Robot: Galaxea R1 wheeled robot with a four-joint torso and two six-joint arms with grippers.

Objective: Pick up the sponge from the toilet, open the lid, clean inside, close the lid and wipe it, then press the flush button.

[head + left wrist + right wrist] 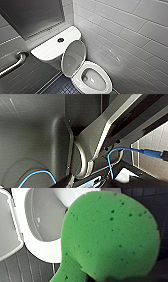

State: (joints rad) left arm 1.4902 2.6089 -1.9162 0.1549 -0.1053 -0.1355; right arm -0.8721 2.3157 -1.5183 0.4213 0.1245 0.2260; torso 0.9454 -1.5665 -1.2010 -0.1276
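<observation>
The toilet [107,75] is the biggest thing here, and its bowl sits low and just beside my right claw [109,279]. The lid [73,57] is up, leaning back on the tank on the far side of the bowl from the claw, so I think the opening step is done. The sponge [110,238] is off the toilet and up in the air, right at the claw, over the dark floor [60,87] by the bowl's rim. So the pick-up looks done too. The sponge is not in the bowl, so I think the cleaning inside has not begun. Closing the lid, wiping it and flushing are left too. The flush button [60,39] is tiny and sits on the tank top, well apart from the claw, with nothing touching it. My right claw looks clamped on the bright green sponge, and it touches nothing else that I can see. I cannot tell if my left claw is apart or together.
</observation>
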